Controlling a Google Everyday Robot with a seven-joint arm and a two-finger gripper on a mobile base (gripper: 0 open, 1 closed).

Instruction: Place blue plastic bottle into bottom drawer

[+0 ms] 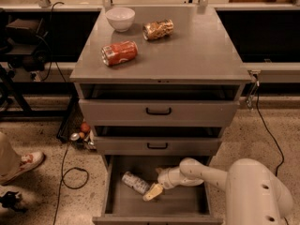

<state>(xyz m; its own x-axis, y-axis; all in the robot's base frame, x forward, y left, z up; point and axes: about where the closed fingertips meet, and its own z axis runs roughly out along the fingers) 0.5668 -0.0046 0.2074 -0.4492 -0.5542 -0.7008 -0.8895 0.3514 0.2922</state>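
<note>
The blue plastic bottle [135, 182] lies on its side on the floor of the open bottom drawer [117, 205], left of centre. My gripper [155, 182] reaches into the drawer from the right, just to the right of the bottle. Its fingers are open, with one tan fingertip [152, 192] close to the bottle's near end. The bottle rests free of the grip.
On the cabinet top [201, 55] stand a white bowl [120, 18], an orange-red can [119, 53] and a gold-brown crinkled can [158, 29], both lying down. The two upper drawers [158, 111] stand slightly open. Cables and a person's shoe [23, 163] lie on the floor at the left.
</note>
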